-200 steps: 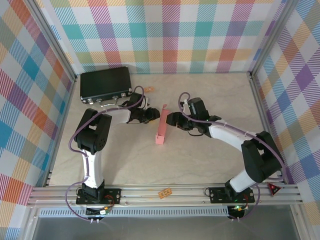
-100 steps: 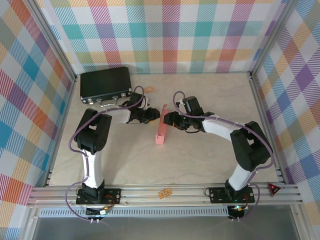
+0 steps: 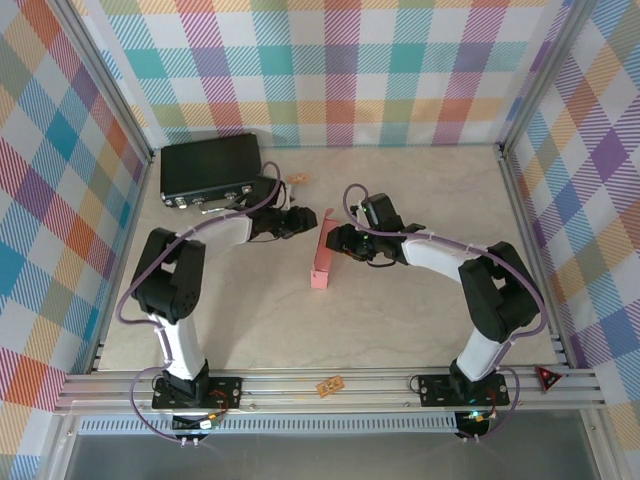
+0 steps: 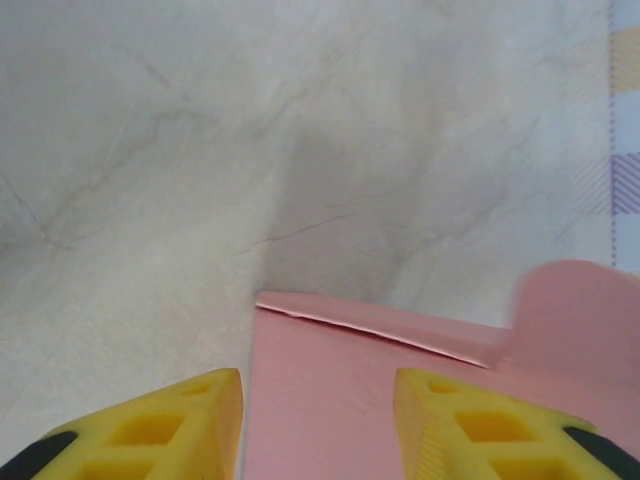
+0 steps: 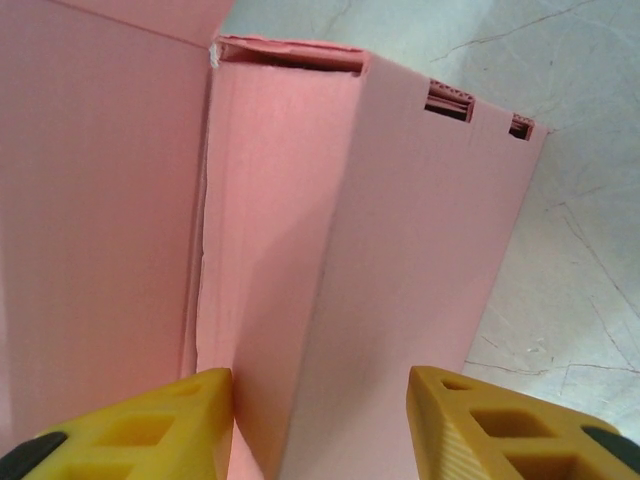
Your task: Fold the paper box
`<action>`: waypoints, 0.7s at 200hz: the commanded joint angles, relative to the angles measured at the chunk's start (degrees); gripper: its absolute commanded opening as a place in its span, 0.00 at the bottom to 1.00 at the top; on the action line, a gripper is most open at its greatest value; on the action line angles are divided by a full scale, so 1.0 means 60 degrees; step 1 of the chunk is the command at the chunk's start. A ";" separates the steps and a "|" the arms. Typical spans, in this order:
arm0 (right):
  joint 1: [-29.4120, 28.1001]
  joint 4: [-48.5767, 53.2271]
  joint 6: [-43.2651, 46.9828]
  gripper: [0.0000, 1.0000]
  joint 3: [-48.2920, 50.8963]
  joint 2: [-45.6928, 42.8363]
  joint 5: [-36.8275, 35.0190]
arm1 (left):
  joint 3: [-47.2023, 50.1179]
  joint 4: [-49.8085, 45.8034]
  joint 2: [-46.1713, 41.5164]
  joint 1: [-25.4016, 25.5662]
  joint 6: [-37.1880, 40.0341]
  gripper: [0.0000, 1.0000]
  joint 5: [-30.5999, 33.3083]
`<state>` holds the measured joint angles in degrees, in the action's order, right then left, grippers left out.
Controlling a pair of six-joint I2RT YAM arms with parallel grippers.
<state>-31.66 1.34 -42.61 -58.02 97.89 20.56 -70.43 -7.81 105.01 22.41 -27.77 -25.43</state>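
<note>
The salmon-pink paper box (image 3: 321, 258) stands partly folded in the middle of the table, one flap raised at its far end. My left gripper (image 3: 303, 222) sits just left of that far end. In the left wrist view the left gripper (image 4: 318, 385) is open, with a flat pink panel (image 4: 340, 390) lying between and ahead of its yellow fingers (image 4: 200, 415). My right gripper (image 3: 336, 241) presses in from the right. Its wrist view shows the right gripper (image 5: 320, 385) open, straddling a folded wall of the box (image 5: 400, 250).
A black hard case (image 3: 210, 167) with metal latches lies at the back left. A small tan scrap (image 3: 297, 180) rests behind the left gripper. Checked walls and metal frame posts ring the table, and bare marbled tabletop (image 3: 400, 320) spreads in front of the box.
The right gripper has moved down slightly beside the box. The left arm's elbow has swung outward to the left and its gripper has shifted slightly toward the back. The box stays in place.
</note>
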 commanded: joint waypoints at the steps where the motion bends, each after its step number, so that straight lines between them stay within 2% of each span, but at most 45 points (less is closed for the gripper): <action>1: -0.0055 0.1051 -0.0076 0.48 -0.0012 0.0216 -0.0620 | -0.0061 -0.0529 -0.0997 0.0058 0.0390 0.44 0.0589; 47: -0.0063 0.0997 0.0067 0.52 -0.0171 -0.0392 -0.0646 | 0.0129 -0.1202 -0.2128 0.0171 0.0712 0.46 0.0964; 86: -0.0056 0.1209 0.0222 0.57 -0.0335 -0.1036 -0.0958 | 0.0342 -0.1743 -0.2836 0.0676 0.1036 0.61 0.1560; 140: -0.0004 0.1442 0.0407 0.59 -0.0112 -0.1666 -0.1472 | 0.0235 -0.2194 -0.2805 0.1465 0.1381 0.76 0.2678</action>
<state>-31.90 7.40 -41.69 -58.30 90.21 14.39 -69.19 -18.15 88.97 29.71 -21.28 -14.06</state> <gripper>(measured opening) 0.585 0.737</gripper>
